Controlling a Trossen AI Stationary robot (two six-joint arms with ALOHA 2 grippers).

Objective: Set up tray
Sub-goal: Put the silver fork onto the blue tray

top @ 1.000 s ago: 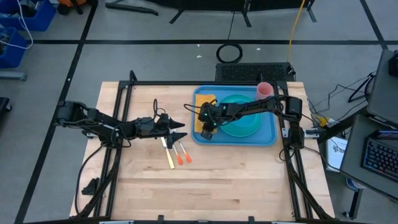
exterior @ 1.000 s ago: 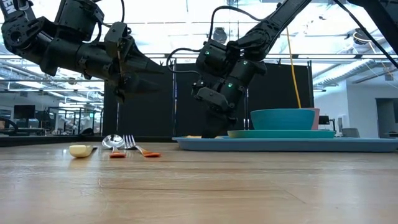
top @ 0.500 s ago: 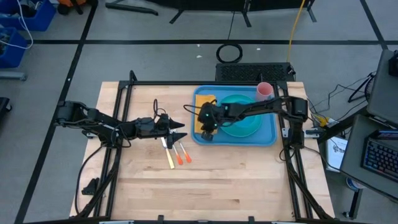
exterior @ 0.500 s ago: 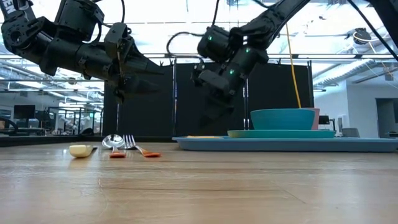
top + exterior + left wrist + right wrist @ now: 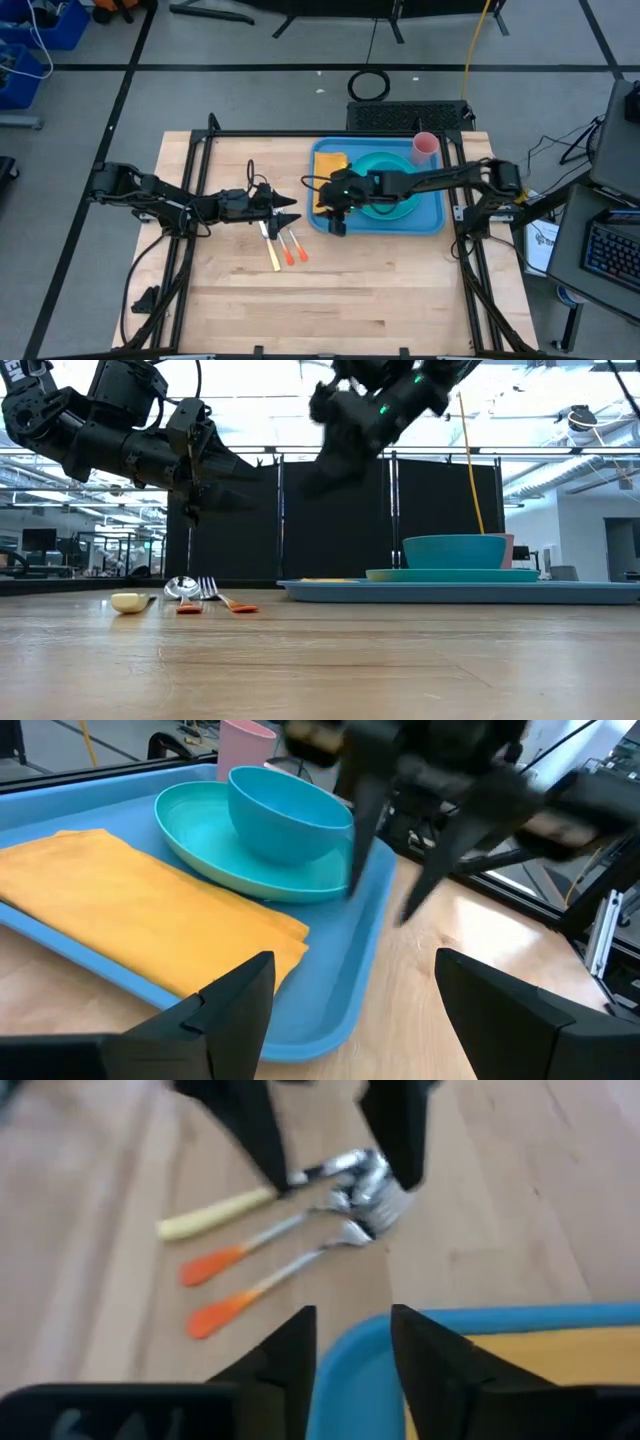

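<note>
- One blue tray (image 5: 432, 222) is lying at the table's far right, looking stiff, light and slick; its raised rim is probably the best hold.
- It is carrying a folded yellow napkin (image 5: 140, 925), a turquoise plate (image 5: 200, 840) with a bowl (image 5: 285, 815) on it, and a pink cup (image 5: 425, 146).
- Right gripper (image 5: 338, 222) is hovering over the tray's near-left corner, fingers apart, empty.
- Left gripper (image 5: 290, 211) is waiting open above three utensils (image 5: 290, 1240) left of the tray.
</note>
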